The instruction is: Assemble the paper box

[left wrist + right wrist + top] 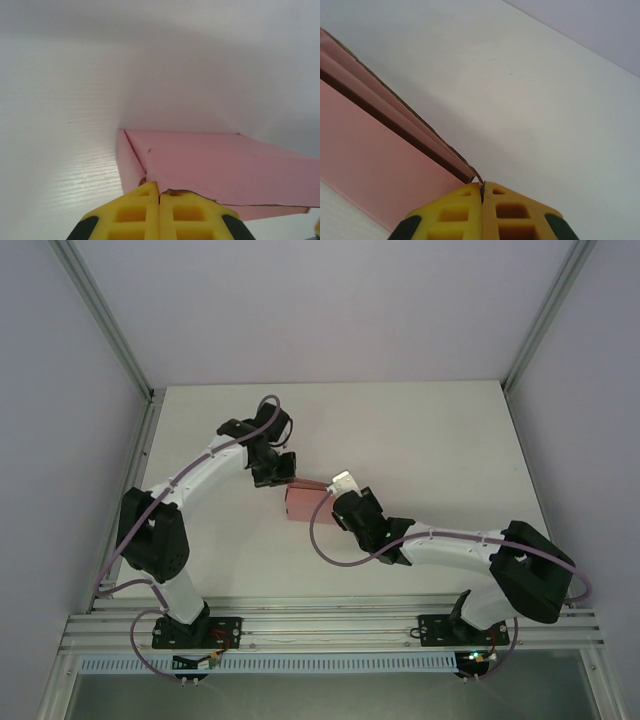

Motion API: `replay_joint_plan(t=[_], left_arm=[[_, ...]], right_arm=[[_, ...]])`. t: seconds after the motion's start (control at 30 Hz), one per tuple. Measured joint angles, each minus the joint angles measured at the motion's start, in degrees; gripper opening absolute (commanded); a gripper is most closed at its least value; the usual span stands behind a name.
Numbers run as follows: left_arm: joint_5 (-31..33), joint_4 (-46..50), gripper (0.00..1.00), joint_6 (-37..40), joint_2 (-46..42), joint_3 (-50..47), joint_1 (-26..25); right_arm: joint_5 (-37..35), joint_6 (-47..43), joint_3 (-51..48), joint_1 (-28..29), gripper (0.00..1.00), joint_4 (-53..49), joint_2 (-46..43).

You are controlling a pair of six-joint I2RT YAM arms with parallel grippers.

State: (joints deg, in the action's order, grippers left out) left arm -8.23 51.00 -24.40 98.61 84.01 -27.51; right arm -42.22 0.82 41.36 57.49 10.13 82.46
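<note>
Paper box first: you will find it, pink and closed into a small rectangular shape, up in the air above the white worktop, with both arms reaching in to it. Your left end effector sits at the box's far left corner, touching it, and your right end effector sits at the box's far right corner, also touching. Look at the left wrist view: the yellow fingers are pressed tight together, and the left end effector meets the near edge of the box, where a ragged card edge runs right up to the fingertips. You cannot tell from there whether any card is pinched between them. In the right wrist view the right end effector is likewise fully closed, and the box lies to its left, its layered card edges running down to a point at the seam between the fingertips; whether that thin corner is actually gripped is not clear.
</note>
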Motion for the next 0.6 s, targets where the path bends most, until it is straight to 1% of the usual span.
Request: replay_joint_plan(t=[0.1, 0.33, 0.5, 0.6], left_arm=[[1.1, -2.8, 0.00, 0.7, -1.9, -2.8, -0.5], [6.0, -9.7, 0.00, 3.2, -9.6, -13.0, -3.2], [7.8, -12.6, 0.00, 4.3, -12.0, -16.5, -3.8], [9.7, -16.3, 0.00, 4.3, -14.0, -19.9, -5.0]], right_arm=[[0.4, 0.4, 0.0, 0.0, 0.00, 0.0, 0.0], [1.5, 2.8, 0.0, 0.0, 0.00, 0.4, 0.0], [2.4, 3.6, -0.4, 0.0, 0.00, 1.3, 0.0], [2.6, 4.3, -1.4, 0.1, 0.00, 2.8, -0.1]])
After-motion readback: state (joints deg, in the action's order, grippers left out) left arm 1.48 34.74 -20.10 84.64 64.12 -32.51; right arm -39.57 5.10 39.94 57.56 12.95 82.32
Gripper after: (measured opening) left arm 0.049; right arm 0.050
